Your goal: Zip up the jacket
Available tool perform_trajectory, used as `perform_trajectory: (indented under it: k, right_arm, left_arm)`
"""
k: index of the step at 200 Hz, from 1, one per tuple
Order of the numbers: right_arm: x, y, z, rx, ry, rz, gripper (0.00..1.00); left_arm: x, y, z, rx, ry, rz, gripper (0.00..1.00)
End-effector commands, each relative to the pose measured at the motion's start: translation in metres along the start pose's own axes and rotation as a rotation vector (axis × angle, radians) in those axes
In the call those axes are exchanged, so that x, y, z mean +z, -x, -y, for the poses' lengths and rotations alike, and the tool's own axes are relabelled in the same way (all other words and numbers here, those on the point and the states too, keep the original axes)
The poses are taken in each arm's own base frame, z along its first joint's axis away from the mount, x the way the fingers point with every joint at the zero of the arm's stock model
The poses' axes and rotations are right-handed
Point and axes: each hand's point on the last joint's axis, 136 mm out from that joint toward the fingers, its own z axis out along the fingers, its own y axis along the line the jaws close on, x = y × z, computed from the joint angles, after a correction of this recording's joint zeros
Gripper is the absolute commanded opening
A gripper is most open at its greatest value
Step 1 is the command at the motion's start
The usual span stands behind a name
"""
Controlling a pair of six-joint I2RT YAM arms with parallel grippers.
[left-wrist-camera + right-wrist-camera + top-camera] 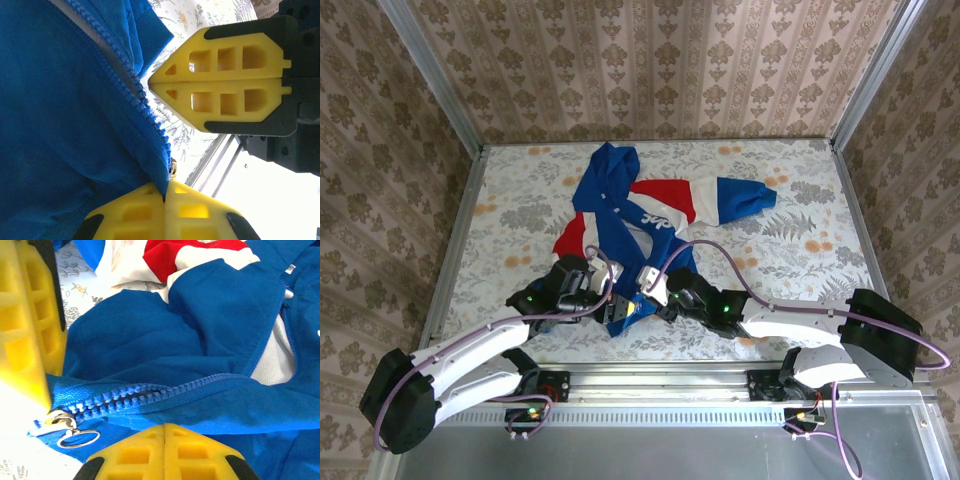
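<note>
Where the blue jacket (640, 215) lies crumpled on the tabletop (800, 260), centre frame, both claws meet at its lower hem. There the left claw (164, 196) is pinched on the hem corner beside the zipper (150, 392) (open higher up). With its fingers pressed together, the right claw (150, 83) has its tip against the teeth.

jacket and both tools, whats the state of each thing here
jacket: lying crumpled, front open, not zipped up
zipper: rows of teeth side by side near the hem, spread apart further up
slider: at the hem end, ring pull hanging free
left tool: shut on the jacket hem beside the slider
right tool: shut, tips against the zipper edge; unclear if it pinches cloth
</note>
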Motion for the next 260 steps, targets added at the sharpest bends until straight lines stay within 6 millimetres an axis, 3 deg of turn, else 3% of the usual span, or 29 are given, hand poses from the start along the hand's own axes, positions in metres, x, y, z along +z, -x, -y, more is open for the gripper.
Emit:
perform_trajectory:
  k: [1, 40, 79, 122, 198, 228, 260]
  right_arm:
    - [-0.009, 0.004, -0.011, -0.038, 0.046, 0.066, 0.06]
    - [-0.013, 0.002, -0.020, -0.113, 0.077, 0.082, 0.22]
    - [-0.001, 0.007, -0.031, -0.135, 0.117, 0.084, 0.34]
    - [0.007, 0.015, -0.028, -0.121, 0.087, 0.105, 0.36]
    - [0.008, 0.021, -0.025, -0.102, 0.068, 0.118, 0.34]
    - [0.014, 0.013, -0.027, -0.096, 0.073, 0.082, 0.11]
    - [0.011, 0.013, -0.026, -0.104, 0.076, 0.080, 0.00]
  left_arm:
    - [-0.004, 0.006, 0.007, 0.008, -0.009, 0.006, 0.00]
    - [-0.004, 0.009, 0.010, -0.002, -0.009, -0.007, 0.00]
    - [-0.003, 0.013, 0.013, -0.003, -0.014, -0.010, 0.00]
    - [-0.004, 0.013, 0.016, 0.000, -0.015, -0.018, 0.00]
    - [-0.003, 0.014, 0.016, 0.005, -0.019, -0.016, 0.00]
    - [-0.003, 0.014, 0.016, 0.007, -0.020, -0.016, 0.00]
    - [-0.004, 0.012, 0.014, 0.004, -0.015, -0.013, 0.00]
